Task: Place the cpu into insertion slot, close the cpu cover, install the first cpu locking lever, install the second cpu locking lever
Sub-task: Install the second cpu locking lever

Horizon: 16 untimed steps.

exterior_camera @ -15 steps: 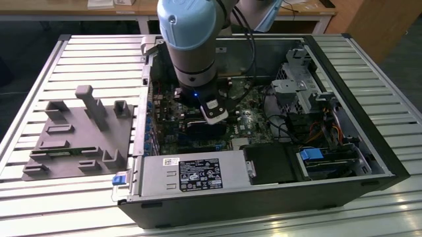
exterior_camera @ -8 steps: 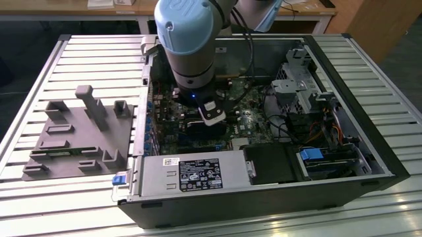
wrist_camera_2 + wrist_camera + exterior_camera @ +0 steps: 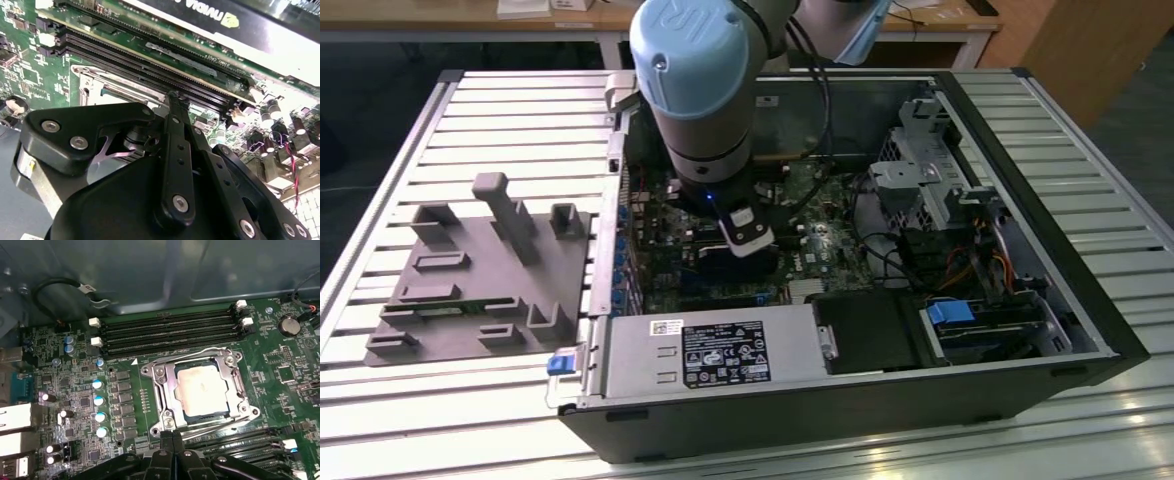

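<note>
Silver-grey and square, the cpu [image 3: 204,391] sits in the insertion slot [image 3: 231,395] on the green circuit board [image 3: 75,385], with the cpu cover [image 3: 168,385] lying flat around it and thin wire levers [image 3: 215,426] running along the frame's edges. I see my gripper [image 3: 172,436] just beside the socket's edge with its fingers [image 3: 166,440] pressed together and holding nothing; in the exterior view the arm [image 3: 700,90] reaches down into the open computer case [image 3: 1041,250], and a grey parts tray [image 3: 480,280] sits to that view's left

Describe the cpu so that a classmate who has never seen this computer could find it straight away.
Start from the green circuit board in the first wrist view, between its two banks of long black slots. There sits a silvery cpu cover; through its window shows the cpu, the one pale, plain metal square.
</note>
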Each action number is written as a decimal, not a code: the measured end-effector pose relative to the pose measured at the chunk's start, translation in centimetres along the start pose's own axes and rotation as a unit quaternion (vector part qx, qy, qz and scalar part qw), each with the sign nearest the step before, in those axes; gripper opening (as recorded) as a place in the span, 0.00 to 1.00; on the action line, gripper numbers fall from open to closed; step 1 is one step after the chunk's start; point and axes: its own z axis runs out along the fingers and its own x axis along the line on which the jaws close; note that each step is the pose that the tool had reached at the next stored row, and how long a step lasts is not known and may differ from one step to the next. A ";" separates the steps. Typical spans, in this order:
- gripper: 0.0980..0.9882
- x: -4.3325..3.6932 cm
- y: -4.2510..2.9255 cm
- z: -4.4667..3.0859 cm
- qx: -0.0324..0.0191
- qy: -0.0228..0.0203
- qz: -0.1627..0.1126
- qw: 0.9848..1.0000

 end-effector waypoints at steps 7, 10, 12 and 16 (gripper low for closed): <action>0.00 0.52 -0.14 0.34 -0.003 0.001 -0.001 1.000; 0.00 0.57 0.01 0.49 -0.003 0.001 -0.001 1.000; 0.00 0.60 0.15 0.58 -0.003 0.001 -0.001 1.000; 0.00 0.68 0.31 0.76 -0.003 0.001 -0.002 1.000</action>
